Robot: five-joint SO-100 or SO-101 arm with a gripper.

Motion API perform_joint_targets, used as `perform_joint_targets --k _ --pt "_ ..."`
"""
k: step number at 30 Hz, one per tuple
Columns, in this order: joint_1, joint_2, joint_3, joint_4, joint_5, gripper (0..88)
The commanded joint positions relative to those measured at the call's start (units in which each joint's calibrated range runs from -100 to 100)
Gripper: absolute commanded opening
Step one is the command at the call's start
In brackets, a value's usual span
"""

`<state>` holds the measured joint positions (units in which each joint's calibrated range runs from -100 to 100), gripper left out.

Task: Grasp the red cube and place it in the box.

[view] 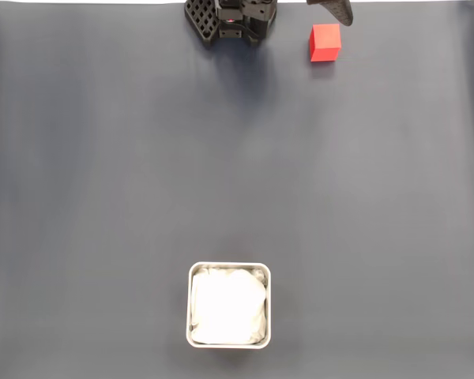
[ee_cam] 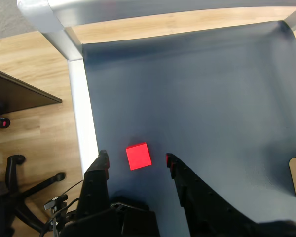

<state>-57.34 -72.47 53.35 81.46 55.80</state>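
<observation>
Red cube (ee_cam: pixel 138 156) lies on the mat, seemingly untouched, between the spread end effector (ee_cam: pixel 136 159) fingers.

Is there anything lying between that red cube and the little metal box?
Nothing: in the fixed view, only bare dark mat stretches between the red cube and the box.

A dark blue mat (ee_cam: pixel 197 89) covers the table, and a black chair base (ee_cam: pixel 19 190) stands on the wood floor (ee_cam: pixel 34 69).
</observation>
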Motion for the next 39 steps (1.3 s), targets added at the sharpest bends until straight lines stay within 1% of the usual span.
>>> perform_joint_targets --k 1,10,15,30,39 --pt "-0.8 -1.1 0.4 0.7 1.2 30.2" --pt "-3.4 -1.5 2.6 0.8 2.3 32.5" --pt "-4.6 -1.5 4.0 0.7 1.1 32.2" --pt "-4.2 -2.1 13.7 -5.9 2.1 33.7" --pt "-3.3 -3.4 18.3 -8.9 2.6 37.9"
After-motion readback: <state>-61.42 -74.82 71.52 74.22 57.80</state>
